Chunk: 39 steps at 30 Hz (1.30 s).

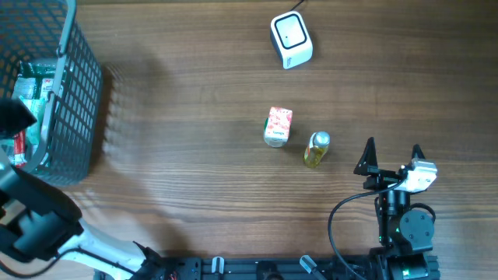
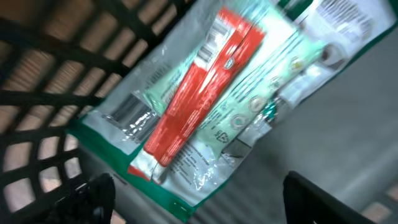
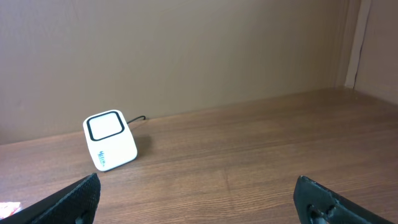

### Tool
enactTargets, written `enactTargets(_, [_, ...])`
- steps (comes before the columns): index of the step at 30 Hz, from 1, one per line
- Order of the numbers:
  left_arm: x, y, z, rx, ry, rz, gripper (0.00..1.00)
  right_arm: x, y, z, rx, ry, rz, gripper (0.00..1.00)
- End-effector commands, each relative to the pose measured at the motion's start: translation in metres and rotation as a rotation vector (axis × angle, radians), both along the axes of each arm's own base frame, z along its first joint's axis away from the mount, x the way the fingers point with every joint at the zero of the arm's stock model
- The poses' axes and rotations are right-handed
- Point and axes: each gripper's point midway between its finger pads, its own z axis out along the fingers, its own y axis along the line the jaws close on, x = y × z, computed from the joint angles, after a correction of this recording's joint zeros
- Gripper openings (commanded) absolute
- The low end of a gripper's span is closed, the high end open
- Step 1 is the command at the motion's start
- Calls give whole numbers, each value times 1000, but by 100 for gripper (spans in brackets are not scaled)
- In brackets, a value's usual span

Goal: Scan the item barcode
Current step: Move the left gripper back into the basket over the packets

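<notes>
A clear green-edged packet [image 2: 199,106] with a separate red stick packet on top of it lies inside the wire basket [image 1: 74,101]. A barcode [image 2: 214,37] shows near the red packet's top end. My left gripper [image 2: 202,202] hangs just over the packet's lower corner, jaws apart and holding nothing. In the overhead view the left arm reaches into the basket and its fingers are hidden. The white scanner [image 1: 291,40] stands at the back of the table. My right gripper [image 1: 393,152] rests open at the front right, facing the scanner [image 3: 110,140] from far off.
A small pink and white carton [image 1: 278,126] and a small yellow bottle with a silver cap [image 1: 317,149] lie mid-table, left of the right gripper. More packaged goods [image 2: 336,37] lie in the basket beside the packet. The basket's black mesh wall [image 2: 37,74] is close on the left.
</notes>
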Motion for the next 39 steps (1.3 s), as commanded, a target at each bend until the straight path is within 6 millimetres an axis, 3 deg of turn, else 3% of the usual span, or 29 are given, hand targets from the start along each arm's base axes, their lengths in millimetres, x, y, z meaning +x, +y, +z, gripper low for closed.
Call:
enactTargets(1, [-12, 5, -31, -63, 58, 18, 71, 0, -2, 1, 4, -6, -11, 100])
enactTargets(3, [-21, 9, -46, -93, 86, 41, 65, 0, -2, 1, 4, -6, -11, 100])
enactTargets(8, [-36, 20, -57, -121, 96, 86, 56, 0, -2, 1, 4, -6, -12, 100])
enactTargets(19, [-28, 18, -61, -176, 28, 80, 54, 0, -2, 1, 4, -6, -11, 100])
enactTargets(27, [-32, 14, -88, -226, 73, 83, 43, 0, -2, 1, 5, -6, -11, 100])
enactTargets(29, [-32, 14, -92, -233, 80, 84, 37, 0, -2, 1, 5, -6, -11, 100])
enactTargets(33, [-31, 15, -93, -228, 75, 83, 4, 0, -2, 1, 4, -6, -11, 100])
enactTargets(36, [-30, 16, -91, -223, 70, 82, 4, 0, -2, 1, 4, -6, -11, 100])
enactTargets(39, [-25, 20, -76, -196, 46, 78, 4, 0, -2, 1, 4, -6, -11, 100])
